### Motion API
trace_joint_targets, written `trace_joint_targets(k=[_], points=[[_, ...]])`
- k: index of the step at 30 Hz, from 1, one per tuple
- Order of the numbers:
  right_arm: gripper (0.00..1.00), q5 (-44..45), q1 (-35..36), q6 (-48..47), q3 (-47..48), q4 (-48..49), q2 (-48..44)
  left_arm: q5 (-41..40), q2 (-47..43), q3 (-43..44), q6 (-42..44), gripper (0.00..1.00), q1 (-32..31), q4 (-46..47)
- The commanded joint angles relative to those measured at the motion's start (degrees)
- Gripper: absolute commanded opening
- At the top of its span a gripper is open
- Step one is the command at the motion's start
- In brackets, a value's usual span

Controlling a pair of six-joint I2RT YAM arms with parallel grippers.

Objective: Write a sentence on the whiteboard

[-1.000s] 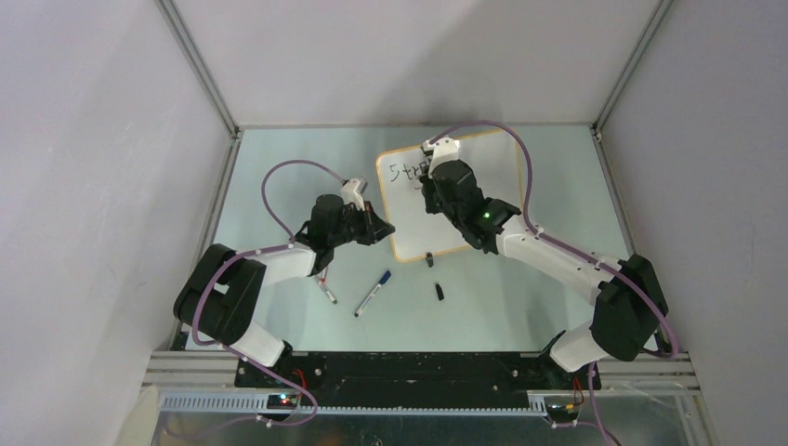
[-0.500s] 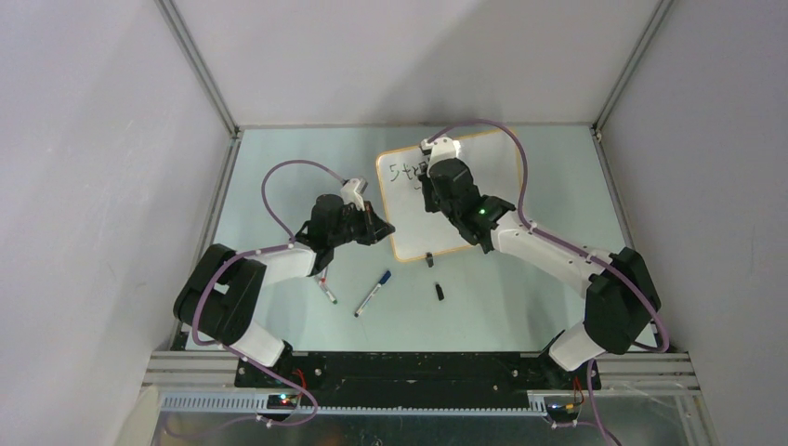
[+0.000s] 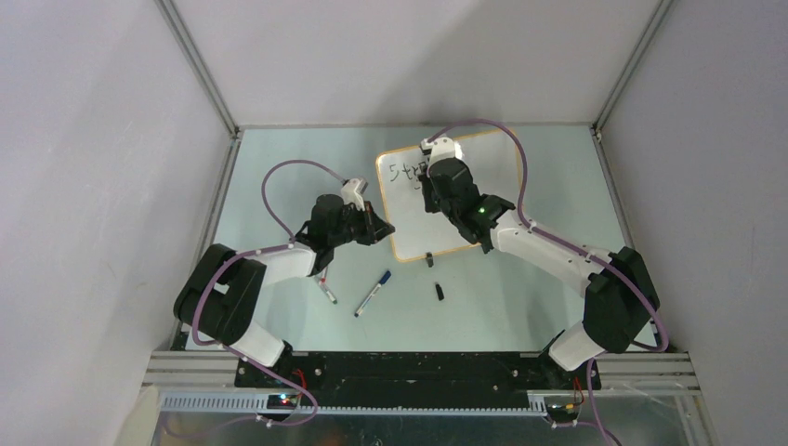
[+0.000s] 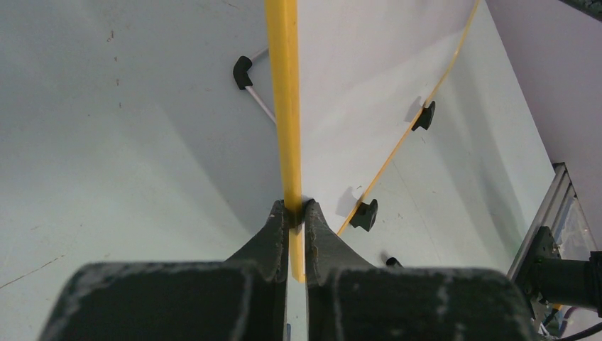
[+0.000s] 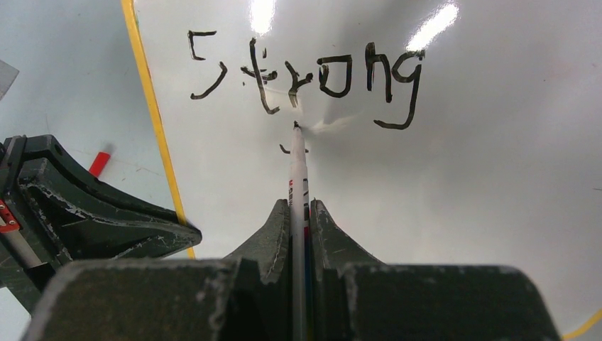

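Now: right gripper (image 5: 299, 206) clamped on thin white marker pen (image 5: 297, 167), long axis pointing straight away from claw. Tip meets glossy white orange-rimmed whiteboard (image 5: 468, 213) just below black handwritten sentence (image 5: 305, 74), which so far reads "Strong". Second line probably starts here, running rightward. Left gripper (image 4: 297, 208) pinched on board's left rim. Board lies mid-table, far side. Right wrist view reads lettering. Top view hides most behind arm. Left wrist view shows black clip feet (image 4: 364, 213).

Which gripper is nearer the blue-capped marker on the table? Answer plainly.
Left. The left gripper clamps the whiteboard's left edge beyond the blue-capped marker; the right gripper holds a pen farther up the board.
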Motion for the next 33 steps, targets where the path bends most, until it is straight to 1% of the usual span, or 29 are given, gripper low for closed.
trace_joint_targets(k=[1,7,33], points=[[0.00,-0.3,-0.5,1.3,1.8,-2.5,1.0,-2.3,-0.5,1.4,2.8,0.00,-0.7,-1.9],[0.00,-0.2,0.1,1.8,1.8,-5.0,1.0,-2.2,-0.7,1.3,2.8,0.00,-0.7,-1.9],[0.00,0.9,0.9,1.4,0.3,-8.7,0.8,-2.4,-0.7,1.3,3.0,0.00,-0.8,-2.1]])
